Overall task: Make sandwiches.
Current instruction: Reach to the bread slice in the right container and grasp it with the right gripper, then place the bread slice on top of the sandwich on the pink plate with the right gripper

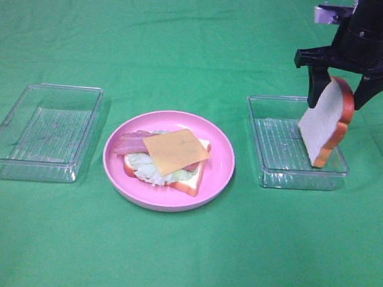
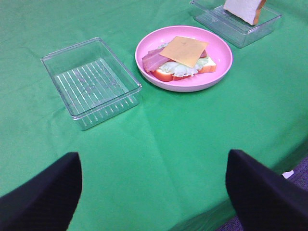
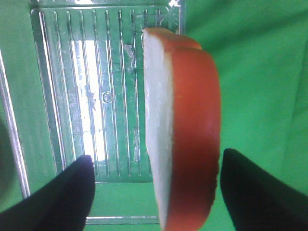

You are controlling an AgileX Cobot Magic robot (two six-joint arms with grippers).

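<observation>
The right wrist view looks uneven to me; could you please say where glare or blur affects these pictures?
Right wrist view: a bright white glare patch on the ribbed floor of the clear plastic tray, and the white toy bread slice with orange-brown crust is close and slightly soft. Left wrist view: the dark end effector fingers are blurred. Exterior high view: even light, faint shadows, sharp.

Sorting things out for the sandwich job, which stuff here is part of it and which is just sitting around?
In the job: half-built sandwich, bread slice between the right gripper fingers, pink plate.
Lying about: empty left tray, right tray, left gripper.
</observation>
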